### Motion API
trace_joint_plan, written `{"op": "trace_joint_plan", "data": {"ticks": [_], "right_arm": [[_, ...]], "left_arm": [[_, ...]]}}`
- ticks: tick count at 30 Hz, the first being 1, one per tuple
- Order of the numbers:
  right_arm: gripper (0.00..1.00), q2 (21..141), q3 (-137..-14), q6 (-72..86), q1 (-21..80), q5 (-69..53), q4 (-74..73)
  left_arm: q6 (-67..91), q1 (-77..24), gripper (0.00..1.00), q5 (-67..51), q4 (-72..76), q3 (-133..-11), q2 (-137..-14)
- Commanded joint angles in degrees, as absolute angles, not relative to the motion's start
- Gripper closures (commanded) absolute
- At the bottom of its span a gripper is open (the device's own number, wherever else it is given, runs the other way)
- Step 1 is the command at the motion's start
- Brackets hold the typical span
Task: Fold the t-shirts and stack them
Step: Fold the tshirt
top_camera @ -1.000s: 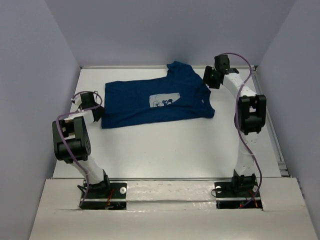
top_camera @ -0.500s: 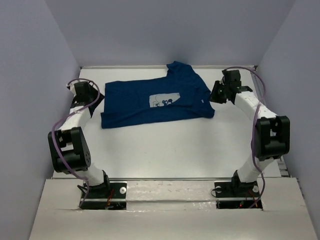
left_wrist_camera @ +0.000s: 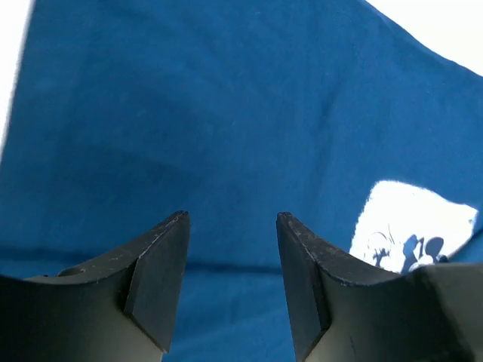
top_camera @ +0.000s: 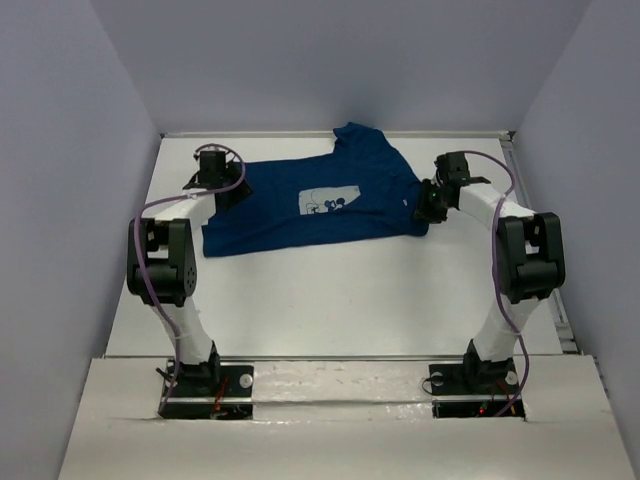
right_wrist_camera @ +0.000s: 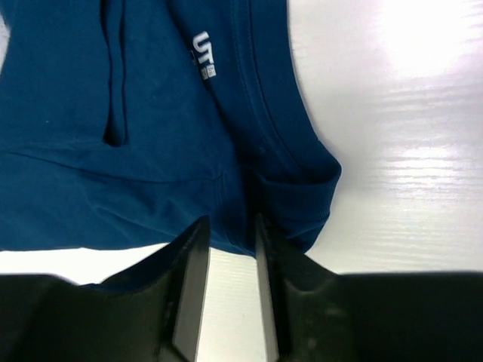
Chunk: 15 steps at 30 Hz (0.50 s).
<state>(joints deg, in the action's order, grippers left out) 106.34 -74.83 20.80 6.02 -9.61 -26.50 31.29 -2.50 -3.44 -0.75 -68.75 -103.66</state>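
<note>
Now the t-shirt (top_camera: 270,205) lies partly folded on the far part of the table (top_camera: 330,300), print (top_camera: 328,201) up. The left gripper (left_wrist_camera: 232,219) hangs over its left end, jaws half apart, nothing between them. The right gripper (right_wrist_camera: 226,224) is at the shirt's right edge by the collar, jaws narrowly apart; whether they pinch cloth I cannot tell

white "ut" print (right_wrist_camera: 201,41), on navy t-shirt (right_wrist_camera: 75,166), smaller mark (right_wrist_camera: 209,73) beneath unreadable

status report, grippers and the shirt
Left gripper open, over t-shirt. Right gripper slightly open at its right corner. It lies partly folded. Nothing in the way.
</note>
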Motion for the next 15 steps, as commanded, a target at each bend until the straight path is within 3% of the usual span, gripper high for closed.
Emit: {"op": "trace_joint_plan", "data": {"ticks": [1, 8, 11, 12, 15], "right_arm": [[0.68, 104.2, -71.7, 21.0, 6.0, -9.0, -24.3], [0.70, 105.8, -72.6, 21.8, 6.0, -9.3, -23.9], [0.83, 105.3, -72.5, 22.2, 6.0, -8.7, -23.9], [0.93, 104.9, -72.2, 22.6, 6.0, -7.5, -23.7], [1.00, 103.6, -71.1, 22.9, 6.0, -5.4, -23.1]], "left_arm": [[29.6, -2.5, 0.50, -4.0, -3.2, -75.0, -108.3], [28.7, -2.5, 0.51, -3.0, -4.2, -75.7, -113.2], [28.7, -2.5, 0.51, -2.5, -4.8, -76.1, -114.6], [28.8, -2.5, 0.51, -2.2, -5.2, -76.2, -114.9], [28.7, -1.9, 0.51, -1.3, -5.3, -76.2, -115.4]]}}
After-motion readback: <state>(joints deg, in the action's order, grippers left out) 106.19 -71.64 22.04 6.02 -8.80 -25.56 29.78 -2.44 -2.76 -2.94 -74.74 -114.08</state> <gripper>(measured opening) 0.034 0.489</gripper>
